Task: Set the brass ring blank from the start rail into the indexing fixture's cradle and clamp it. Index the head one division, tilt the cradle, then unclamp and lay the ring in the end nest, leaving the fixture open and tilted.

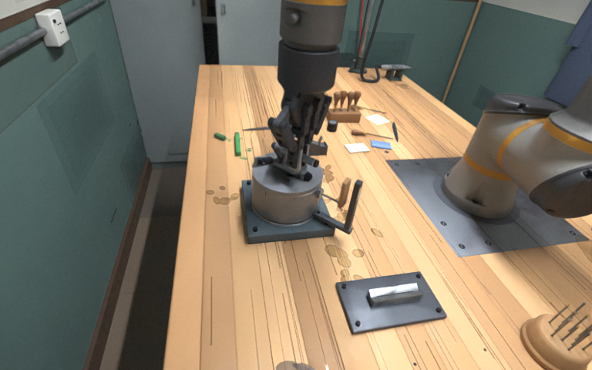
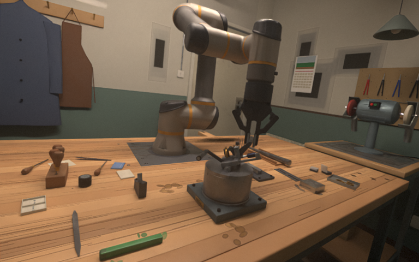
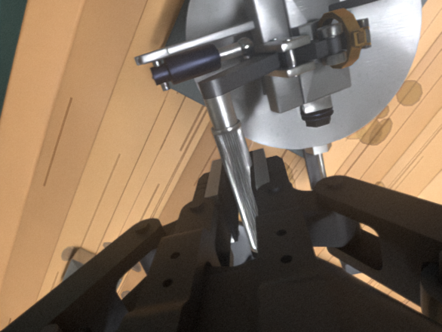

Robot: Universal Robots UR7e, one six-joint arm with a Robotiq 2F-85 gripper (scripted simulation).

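The brass ring blank [image 3: 345, 36] [image 2: 227, 150] sits in the cradle on top of the indexing fixture [image 1: 286, 198] [image 2: 227, 182], with the clamp arm across it. A tapered, knurled steel lever [image 3: 237, 181] rises from the cradle block toward the wrist camera. My gripper [image 3: 241, 234] [image 2: 251, 142] [image 1: 296, 168] is directly above the fixture head, and its fingers are closed around the upper end of that lever. A dark-handled lever [image 3: 188, 66] lies across the head's left side.
The robot base [image 1: 484, 183] stands on a grey plate to the fixture's right. A dark plate with a pale block [image 1: 390, 301] lies near the bench's front, a crank handle [image 1: 351, 205] projects from the fixture's base, and small tools [image 1: 345, 107] lie behind.
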